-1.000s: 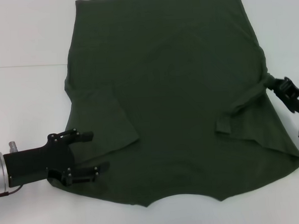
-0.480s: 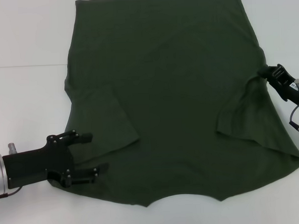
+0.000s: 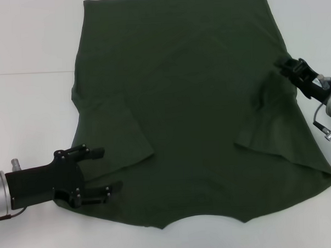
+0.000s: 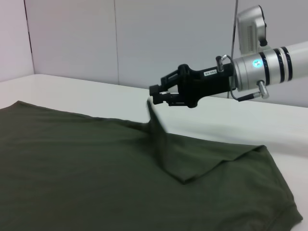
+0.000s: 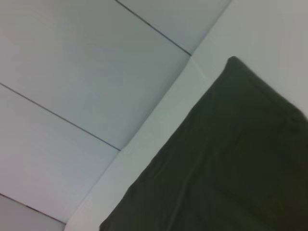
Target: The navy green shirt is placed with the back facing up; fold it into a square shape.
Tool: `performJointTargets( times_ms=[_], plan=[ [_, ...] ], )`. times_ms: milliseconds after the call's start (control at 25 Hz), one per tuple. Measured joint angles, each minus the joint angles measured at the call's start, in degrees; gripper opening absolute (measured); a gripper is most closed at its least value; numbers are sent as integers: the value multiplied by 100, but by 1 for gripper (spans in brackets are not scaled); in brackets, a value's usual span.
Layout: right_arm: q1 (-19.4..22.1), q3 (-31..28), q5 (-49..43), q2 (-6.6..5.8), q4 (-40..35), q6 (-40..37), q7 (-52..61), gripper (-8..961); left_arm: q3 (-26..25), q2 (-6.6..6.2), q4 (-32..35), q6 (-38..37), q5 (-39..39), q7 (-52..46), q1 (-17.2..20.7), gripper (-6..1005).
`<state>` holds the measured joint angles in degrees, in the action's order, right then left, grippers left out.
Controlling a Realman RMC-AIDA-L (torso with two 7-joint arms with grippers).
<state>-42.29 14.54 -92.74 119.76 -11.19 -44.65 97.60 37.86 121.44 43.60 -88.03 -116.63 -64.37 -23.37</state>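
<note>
Nearest the robot, left gripper (image 3: 104,169) sits low at the shirt's (image 3: 192,101) near-left corner, fingers spread apart, one above and one below the folded-in left sleeve's edge; nothing clamped that I can see. Shirt lies flat on the white table (image 3: 27,108), back up, collar notch toward the robot, hem at the far side, long axis running near to far. Left sleeve is already laid inward. Farther out on the right edge, right gripper (image 3: 284,66) is opening and letting go of the right sleeve's cloth, lifted clear of the table; the side view shows fabric falling free just below its tips (image 4: 155,92). Judgement: shirt centre lies leftward of that gripper, so the sleeve travels inward across the body.
</note>
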Motion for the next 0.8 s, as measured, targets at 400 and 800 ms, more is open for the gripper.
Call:
performJointTargets(
  times_ms=[400,800],
  plan=[
    [-174,119,11,0,-10,-114,-74,518,-15,1,-27,6,0,4,11,877],
    [760,984,-24,-67,-776,-2028,-640,764,-517,17,-76,-31,0,-166,0,877]
  ],
)
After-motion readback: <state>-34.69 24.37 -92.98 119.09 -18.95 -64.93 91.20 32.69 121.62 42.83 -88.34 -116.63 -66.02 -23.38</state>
